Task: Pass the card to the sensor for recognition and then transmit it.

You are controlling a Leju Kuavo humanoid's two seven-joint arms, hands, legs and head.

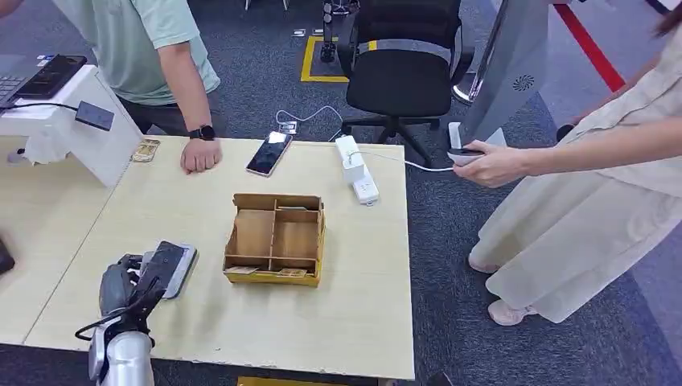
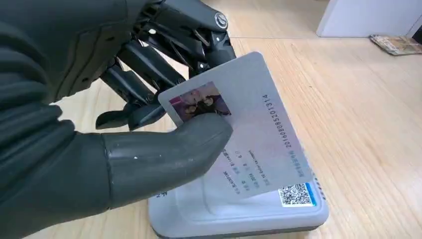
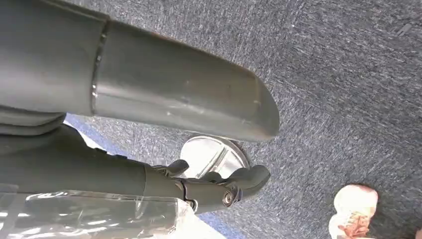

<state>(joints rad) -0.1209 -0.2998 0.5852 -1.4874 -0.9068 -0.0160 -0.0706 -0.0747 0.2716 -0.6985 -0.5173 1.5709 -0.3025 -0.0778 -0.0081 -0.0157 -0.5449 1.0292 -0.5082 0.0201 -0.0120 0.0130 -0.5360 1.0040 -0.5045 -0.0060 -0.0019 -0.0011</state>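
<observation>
The card (image 2: 244,134), pale with a small photo and printed numbers, is pinched in my left hand (image 2: 99,124), the thumb (image 2: 164,154) pressing its face and the dark fingers behind it. It is tilted just above the light grey sensor (image 2: 249,219), which lies flat on the table and bears a QR sticker. In the head view my left hand (image 1: 121,293) is at the table's near left, with the card (image 1: 165,264) over the sensor (image 1: 186,272). My right hand (image 3: 99,169) hangs above the carpet, holding nothing, thumb and fingers apart.
A wooden compartment box (image 1: 273,237) stands mid-table. A phone (image 1: 269,153) and a white power strip (image 1: 356,169) lie at the far edge. One person's hand (image 1: 201,153) rests on the table; another person (image 1: 499,165) at the right holds a small device. A white stand (image 1: 72,121) is far left.
</observation>
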